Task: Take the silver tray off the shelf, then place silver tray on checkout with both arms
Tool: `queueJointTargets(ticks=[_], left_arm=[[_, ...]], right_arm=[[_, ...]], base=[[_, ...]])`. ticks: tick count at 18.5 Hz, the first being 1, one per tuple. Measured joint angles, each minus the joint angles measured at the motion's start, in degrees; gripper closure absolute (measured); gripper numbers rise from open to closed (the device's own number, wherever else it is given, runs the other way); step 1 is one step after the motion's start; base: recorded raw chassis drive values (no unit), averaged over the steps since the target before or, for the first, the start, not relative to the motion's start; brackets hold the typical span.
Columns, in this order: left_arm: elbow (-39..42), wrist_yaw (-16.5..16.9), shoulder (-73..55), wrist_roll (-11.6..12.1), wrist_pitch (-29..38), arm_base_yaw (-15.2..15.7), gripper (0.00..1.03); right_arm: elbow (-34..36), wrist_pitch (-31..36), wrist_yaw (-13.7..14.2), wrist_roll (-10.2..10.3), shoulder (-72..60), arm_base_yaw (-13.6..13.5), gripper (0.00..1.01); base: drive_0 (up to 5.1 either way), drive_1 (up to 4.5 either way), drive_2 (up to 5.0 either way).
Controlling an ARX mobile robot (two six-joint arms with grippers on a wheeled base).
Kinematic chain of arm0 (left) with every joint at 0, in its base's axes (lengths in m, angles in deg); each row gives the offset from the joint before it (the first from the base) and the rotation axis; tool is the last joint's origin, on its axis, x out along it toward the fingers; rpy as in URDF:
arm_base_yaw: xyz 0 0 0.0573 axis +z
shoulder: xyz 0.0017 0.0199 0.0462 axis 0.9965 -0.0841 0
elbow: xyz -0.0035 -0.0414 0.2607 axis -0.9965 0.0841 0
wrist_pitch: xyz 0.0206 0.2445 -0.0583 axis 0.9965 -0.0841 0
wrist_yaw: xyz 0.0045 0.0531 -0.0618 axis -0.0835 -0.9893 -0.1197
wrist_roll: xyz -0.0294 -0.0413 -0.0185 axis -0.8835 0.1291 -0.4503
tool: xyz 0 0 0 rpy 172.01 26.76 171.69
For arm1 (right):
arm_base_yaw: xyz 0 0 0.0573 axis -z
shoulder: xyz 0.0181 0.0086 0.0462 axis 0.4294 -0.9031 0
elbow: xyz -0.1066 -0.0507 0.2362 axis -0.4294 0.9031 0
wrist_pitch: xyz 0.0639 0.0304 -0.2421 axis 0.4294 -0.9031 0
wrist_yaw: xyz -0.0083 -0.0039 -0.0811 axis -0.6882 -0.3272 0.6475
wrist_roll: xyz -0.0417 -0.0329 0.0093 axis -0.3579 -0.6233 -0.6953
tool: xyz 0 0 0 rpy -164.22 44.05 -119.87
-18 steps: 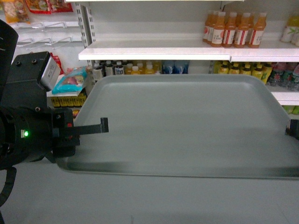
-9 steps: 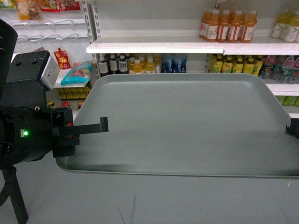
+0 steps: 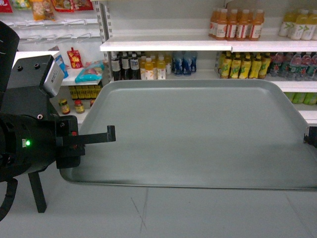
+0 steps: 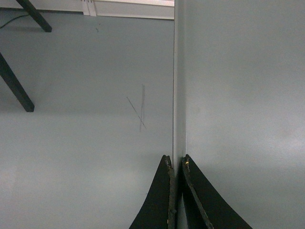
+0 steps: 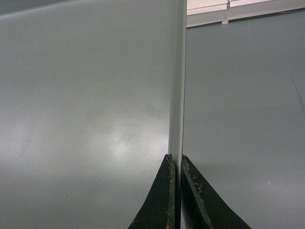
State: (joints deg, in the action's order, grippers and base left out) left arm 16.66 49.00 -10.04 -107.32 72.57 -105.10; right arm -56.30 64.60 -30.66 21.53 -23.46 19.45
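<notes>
Spanning most of the head view, the tray, matte grey-green with rounded corners and a low rim, hangs level above the grey floor, its side rims pinched by the left gripper and right gripper.

This was a shop. White shelves on slotted uprights stood beyond the jaws, stocked with rows of orange drink bottles, dark bottles and yellow ones. Farther out past the left jaws, snack packets hung from hooks above small jars. The floor below was plain grey.
</notes>
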Motion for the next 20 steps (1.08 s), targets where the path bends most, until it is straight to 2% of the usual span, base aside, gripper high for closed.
queueJointTargets(ticks=[20], left_arm=[[0.0, 0.0, 0.0, 0.0, 0.0, 0.0, 1.00]], right_arm=[[0.0, 0.0, 0.0, 0.0, 0.0, 0.0, 0.99]], base=[[-4.9, 2.43, 2.5]])
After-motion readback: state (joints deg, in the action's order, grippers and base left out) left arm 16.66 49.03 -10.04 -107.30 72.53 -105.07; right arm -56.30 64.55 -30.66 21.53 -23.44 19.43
